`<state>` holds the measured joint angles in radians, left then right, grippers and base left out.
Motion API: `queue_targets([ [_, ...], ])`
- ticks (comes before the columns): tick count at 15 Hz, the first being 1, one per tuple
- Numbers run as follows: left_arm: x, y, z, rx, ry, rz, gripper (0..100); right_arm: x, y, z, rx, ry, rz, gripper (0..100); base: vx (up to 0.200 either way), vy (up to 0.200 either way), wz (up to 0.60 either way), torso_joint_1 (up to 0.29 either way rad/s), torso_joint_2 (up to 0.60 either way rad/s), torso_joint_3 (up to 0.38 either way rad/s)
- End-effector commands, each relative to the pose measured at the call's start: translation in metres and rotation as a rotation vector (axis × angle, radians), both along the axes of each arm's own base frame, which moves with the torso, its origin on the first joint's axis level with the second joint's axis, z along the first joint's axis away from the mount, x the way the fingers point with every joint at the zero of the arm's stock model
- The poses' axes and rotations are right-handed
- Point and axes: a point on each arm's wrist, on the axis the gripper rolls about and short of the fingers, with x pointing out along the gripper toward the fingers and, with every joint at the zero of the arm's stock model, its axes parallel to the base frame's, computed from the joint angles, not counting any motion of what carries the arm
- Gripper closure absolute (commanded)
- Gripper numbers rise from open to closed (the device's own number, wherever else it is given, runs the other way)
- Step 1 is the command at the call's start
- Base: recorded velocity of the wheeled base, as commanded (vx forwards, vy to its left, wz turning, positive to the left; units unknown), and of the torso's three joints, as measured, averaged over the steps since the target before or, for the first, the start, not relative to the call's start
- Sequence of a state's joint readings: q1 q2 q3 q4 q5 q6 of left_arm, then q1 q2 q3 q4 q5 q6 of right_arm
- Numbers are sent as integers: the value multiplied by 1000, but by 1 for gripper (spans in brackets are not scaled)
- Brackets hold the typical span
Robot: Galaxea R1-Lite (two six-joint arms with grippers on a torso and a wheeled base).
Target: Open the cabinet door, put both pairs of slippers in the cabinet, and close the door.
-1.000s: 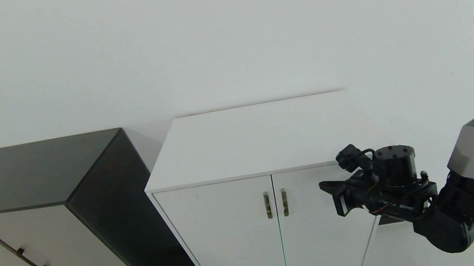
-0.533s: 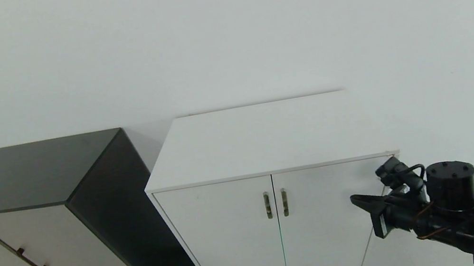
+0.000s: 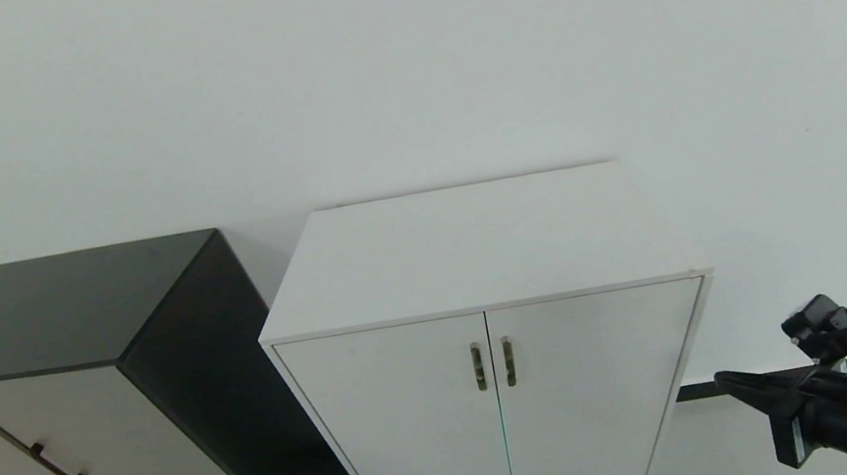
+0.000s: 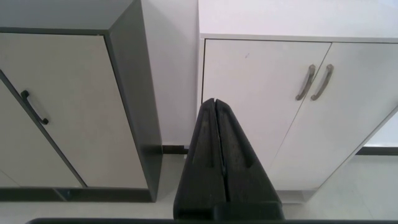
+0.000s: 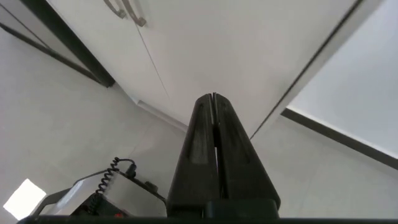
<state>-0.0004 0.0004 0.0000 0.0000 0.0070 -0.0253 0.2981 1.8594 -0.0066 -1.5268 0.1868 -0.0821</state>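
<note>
Wall [image 3: 394,62] plain white, backing both units. Dark cabinet [image 3: 57,307] stands on the robot's left, flush against the wall. Cabinet [image 3: 468,247], white, stands just beside it and square to the head camera, presumably so both doors can swing out toward the robot. Doors [image 3: 396,431] are both shut, edges meeting at the centre line, so the inside is hidden and I cannot tell whether any slippers are in there. Floor [image 5: 62,124] is pale and runs up to the cabinet's foot. Right hand [image 3: 724,379] is low, off the cabinet's right side and apart from it, fingers pointing across toward the cabinet; its wrist camera looks at the lower right corner of the cabinet. Fingers are pressed fully together, nothing between them, nothing touched. Left hand [image 4: 215,102] is held back from the front, aimed about at the left door's outer edge beside the dark cabinet; fingers likewise fully together, empty, no contact. Handles [image 3: 479,367] are two upright bars side by side at the doors' meeting edge, so each door pulls from the middle; neither hand is on them. Judgement: left arm parked, right arm moving off to the right, both clear of the doors' swing.
</note>
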Motion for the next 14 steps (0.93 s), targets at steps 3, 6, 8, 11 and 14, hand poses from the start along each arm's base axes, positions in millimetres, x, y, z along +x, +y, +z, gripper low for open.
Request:
queue_targets([
  [3, 0, 0, 0, -1, 1, 1, 100, -36, -15, 28, -23, 8, -72, 100, 0, 0, 0, 0, 0, 0],
  [6, 0, 0, 0, -1, 0, 0, 100, -74, -28, 38, -39, 48, -85, 100, 0, 0, 0, 0, 0, 0],
  [8, 0, 0, 0, -1, 0, 0, 100, -105, -37, 41, -41, 59, -87, 100, 0, 0, 0, 0, 0, 0],
  [11, 0, 0, 0, -1, 0, 1, 100, -150, -50, 42, -6, -39, -110, 100, 0, 0, 0, 0, 0, 0],
  [14, 0, 0, 0, -1, 0, 1, 100, -178, -58, 31, 14, -74, -166, 100, 0, 0, 0, 0, 0, 0],
])
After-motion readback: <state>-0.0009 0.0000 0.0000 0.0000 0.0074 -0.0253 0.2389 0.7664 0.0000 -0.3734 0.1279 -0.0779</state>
